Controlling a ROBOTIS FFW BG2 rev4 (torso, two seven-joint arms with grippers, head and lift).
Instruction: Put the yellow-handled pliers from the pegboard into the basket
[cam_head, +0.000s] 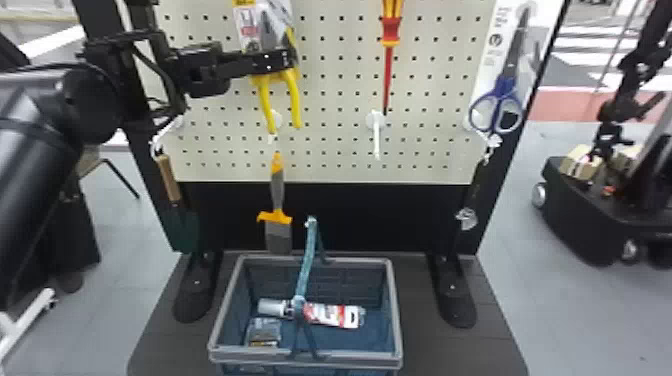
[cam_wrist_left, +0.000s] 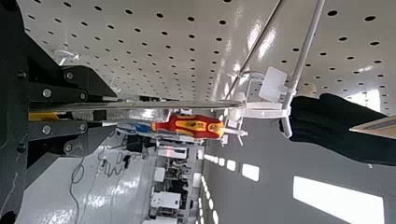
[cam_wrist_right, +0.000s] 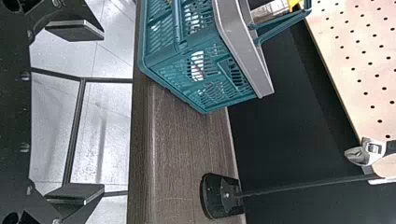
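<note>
Pliers (cam_head: 294, 97) clamped btwn L gripper (cam_head: 289, 58) jaws, handles (cam_head: 266, 106) hanging below.

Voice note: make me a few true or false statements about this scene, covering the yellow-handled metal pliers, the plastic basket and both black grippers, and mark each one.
1. The open-topped plastic basket holds a red-and-white package. True.
2. The yellow-handled pliers lie in the basket. False: they are up in front of the pegboard.
3. The left gripper is closed on the pliers. True.
4. The right gripper is clamped shut. False: its fingers are spread wide.
5. The blue-handled scissors hang right of the red-and-yellow screwdriver in the head view. True.
</note>
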